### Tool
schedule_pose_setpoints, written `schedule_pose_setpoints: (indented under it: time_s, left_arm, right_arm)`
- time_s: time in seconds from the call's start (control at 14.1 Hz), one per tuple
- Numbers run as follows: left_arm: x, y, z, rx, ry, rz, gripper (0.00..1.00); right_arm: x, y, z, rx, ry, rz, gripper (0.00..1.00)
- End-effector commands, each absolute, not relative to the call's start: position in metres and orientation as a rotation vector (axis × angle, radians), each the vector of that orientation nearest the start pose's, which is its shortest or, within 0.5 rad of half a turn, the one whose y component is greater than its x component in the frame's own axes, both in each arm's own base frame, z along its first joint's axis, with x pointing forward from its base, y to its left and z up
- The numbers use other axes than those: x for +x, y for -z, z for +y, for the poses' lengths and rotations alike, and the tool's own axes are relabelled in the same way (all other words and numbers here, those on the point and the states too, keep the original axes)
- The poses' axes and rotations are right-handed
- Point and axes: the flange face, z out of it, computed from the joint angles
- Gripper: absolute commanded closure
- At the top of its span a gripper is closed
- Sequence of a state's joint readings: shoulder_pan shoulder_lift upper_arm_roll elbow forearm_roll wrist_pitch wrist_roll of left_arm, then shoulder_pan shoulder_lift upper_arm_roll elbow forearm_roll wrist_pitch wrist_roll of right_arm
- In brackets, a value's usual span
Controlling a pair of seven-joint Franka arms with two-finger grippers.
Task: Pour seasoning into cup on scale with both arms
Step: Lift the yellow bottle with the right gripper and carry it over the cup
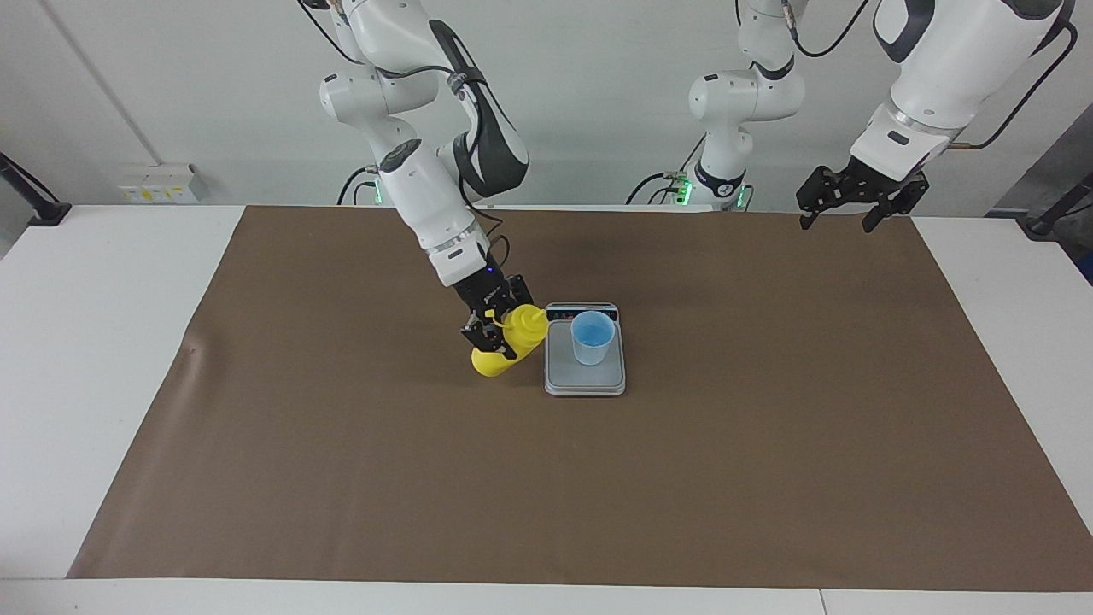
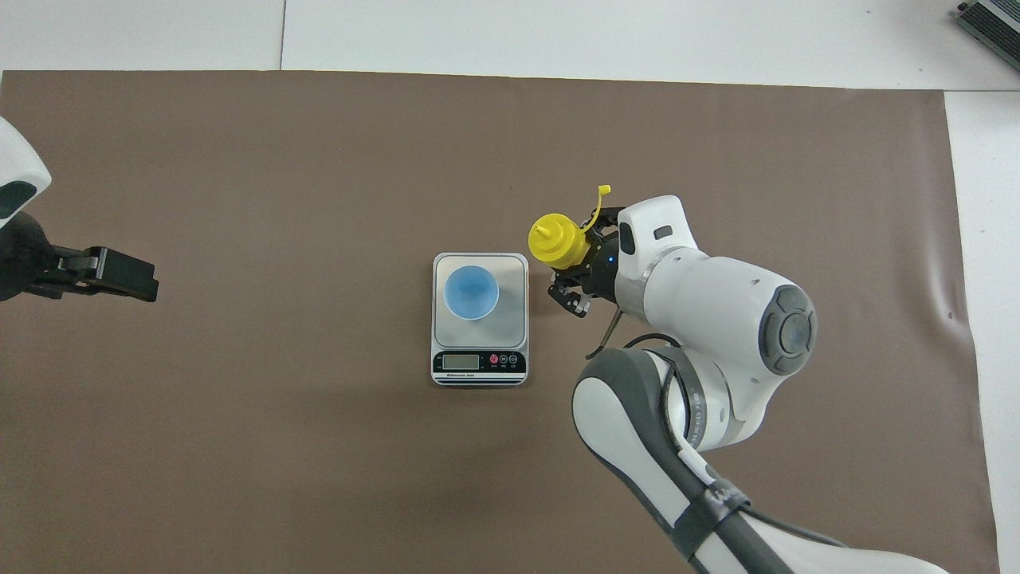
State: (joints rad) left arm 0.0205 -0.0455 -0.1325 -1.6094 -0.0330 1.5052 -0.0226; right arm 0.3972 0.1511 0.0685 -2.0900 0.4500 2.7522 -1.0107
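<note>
A broad brown paper sheet (image 1: 341,478) covers most of my white table (image 1: 94,342); bare white shows at both its ends. Past the sheet's edge nearest my bases, a pale socket strip with yellow labels (image 1: 158,184) sits on the white wall (image 1: 598,128).

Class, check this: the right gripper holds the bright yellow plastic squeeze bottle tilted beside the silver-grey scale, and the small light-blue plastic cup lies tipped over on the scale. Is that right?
One detail is wrong. The small light-blue plastic cup stands upright on the silver-grey scale, as the facing view shows. The right gripper does hold the bright yellow plastic squeeze bottle tilted beside the scale.
</note>
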Motion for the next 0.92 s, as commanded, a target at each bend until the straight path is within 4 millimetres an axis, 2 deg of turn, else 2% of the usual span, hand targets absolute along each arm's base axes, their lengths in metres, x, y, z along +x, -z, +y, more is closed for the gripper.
schedule_pose_setpoints:
  time_s: [0.0,0.21,0.35,0.64,0.71,0.85]
  left_arm:
    - [0.522,-0.626,-0.066,-3.165,-0.058,0.112,0.00]
    - [0.522,-0.624,-0.066,-3.165,-0.060,0.112,0.00]
    - [0.522,-0.624,-0.066,-3.165,-0.060,0.109,0.00]
    - [0.520,-0.623,-0.066,-3.164,-0.063,0.109,0.00]
    - [0.520,-0.623,-0.066,-3.164,-0.065,0.109,0.00]
    - [0.519,-0.623,-0.068,-3.163,-0.067,0.113,0.00]
  right_arm:
    - [0.548,-0.414,0.281,-2.529,0.771,-1.609,0.84]
    - [0.547,-0.429,0.301,-2.600,0.688,-1.762,0.83]
    - [0.542,-0.424,0.310,-2.634,0.660,-1.838,0.83]
    - [0.532,-0.422,0.319,-2.642,0.602,-2.118,0.84]
    - [0.530,-0.421,0.320,-2.638,0.583,-2.177,0.87]
    - [0.520,-0.419,0.335,-2.591,0.578,-2.311,0.93]
